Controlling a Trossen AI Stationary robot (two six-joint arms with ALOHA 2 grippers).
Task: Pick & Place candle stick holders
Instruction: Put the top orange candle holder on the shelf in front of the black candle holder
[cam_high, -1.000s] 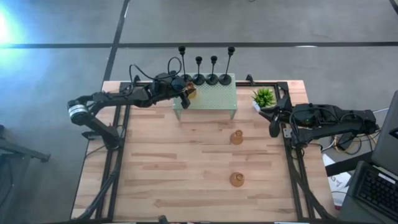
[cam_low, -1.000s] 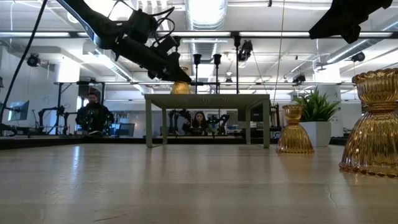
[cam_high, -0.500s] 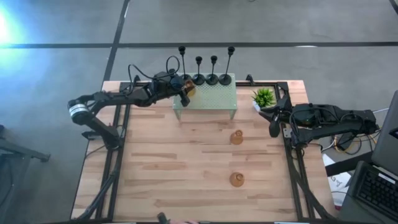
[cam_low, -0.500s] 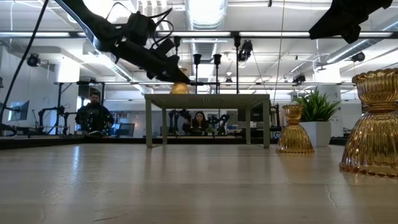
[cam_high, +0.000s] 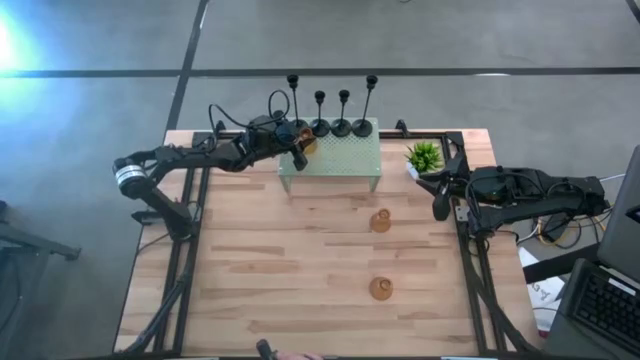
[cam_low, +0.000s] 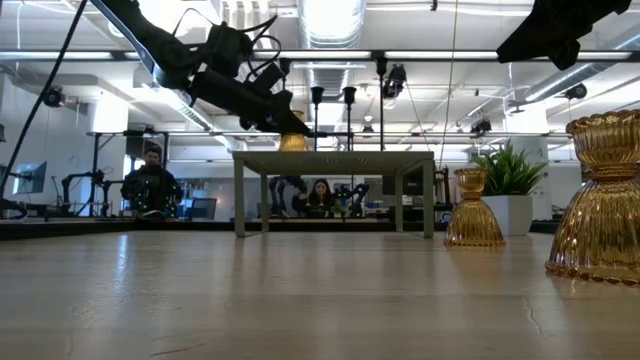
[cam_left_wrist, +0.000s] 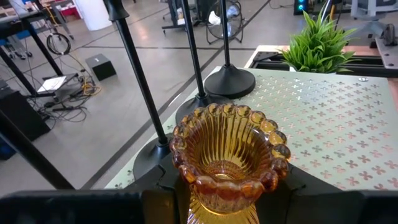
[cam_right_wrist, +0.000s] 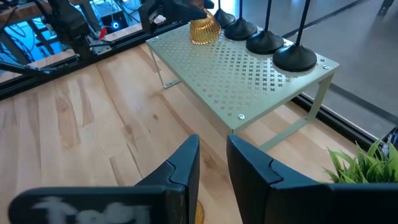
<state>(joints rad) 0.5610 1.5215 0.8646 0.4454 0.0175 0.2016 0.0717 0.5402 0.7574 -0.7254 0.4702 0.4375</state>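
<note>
An amber glass candle stick holder (cam_left_wrist: 227, 155) stands upright over the left far corner of the green perforated shelf (cam_high: 340, 155), with my left gripper (cam_high: 296, 146) shut on it. Behind it, several black holders (cam_high: 331, 127) stand in a row on their round bases along the shelf's far edge. Two more amber holders (cam_high: 380, 221) (cam_high: 381, 289) stand on the wooden table. My right gripper (cam_right_wrist: 213, 163) waits at the table's right edge, its fingers a narrow gap apart and holding nothing. My left gripper pinches the amber holder's narrow lower body (cam_left_wrist: 222, 205), under the beaded cup, between its two fingers (cam_left_wrist: 163, 190). The fingers come from the table's left, nearly level and slanting slightly down. The holder stays upright, its foot (cam_low: 293, 148) at the shelf top; whether it rests there I cannot tell.
A small green potted plant (cam_high: 424, 157) stands right of the shelf. The nearest black holder's base (cam_left_wrist: 152, 158) and stem are close behind the held one. People sit at desks beyond the table in the low view. Bare wood lies left of the two amber holders.
</note>
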